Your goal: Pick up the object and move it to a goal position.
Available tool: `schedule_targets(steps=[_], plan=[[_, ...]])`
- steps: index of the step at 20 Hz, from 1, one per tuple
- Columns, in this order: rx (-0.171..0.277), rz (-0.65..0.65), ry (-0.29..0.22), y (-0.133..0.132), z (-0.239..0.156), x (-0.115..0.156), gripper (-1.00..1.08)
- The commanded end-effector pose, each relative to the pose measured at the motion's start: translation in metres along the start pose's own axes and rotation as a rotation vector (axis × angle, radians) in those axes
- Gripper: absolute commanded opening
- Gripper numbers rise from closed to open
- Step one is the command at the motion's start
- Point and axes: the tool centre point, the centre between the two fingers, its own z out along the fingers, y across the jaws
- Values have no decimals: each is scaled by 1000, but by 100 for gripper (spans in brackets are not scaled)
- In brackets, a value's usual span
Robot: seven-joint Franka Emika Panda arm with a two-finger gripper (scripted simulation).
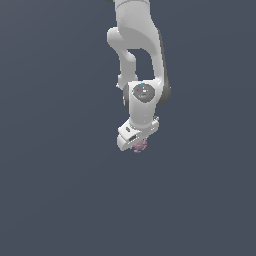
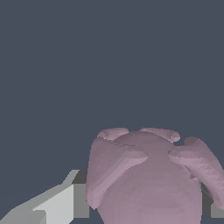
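The object [image 1: 140,145] is a small dusty-pink knobbly lump that peeks out just under the white gripper [image 1: 135,142] in the exterior view. In the wrist view the object [image 2: 146,175] fills the space between the two fingers. One light grey finger [image 2: 61,203] touches one side of it. A sliver of the other finger [image 2: 210,203] shows at its other side. The gripper is shut on the object. The fingertips are hidden behind the gripper body in the exterior view.
The white arm [image 1: 137,45] reaches down from the top of the exterior view. A plain dark grey-blue surface [image 1: 55,190] lies all around. No goal marker shows.
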Motion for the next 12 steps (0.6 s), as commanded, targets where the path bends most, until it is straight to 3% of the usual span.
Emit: schedule_targets(steps=[1, 12], plan=[[-1, 0, 1, -1, -16, -10, -100], [0, 0, 0, -7, -97, -63, -100]])
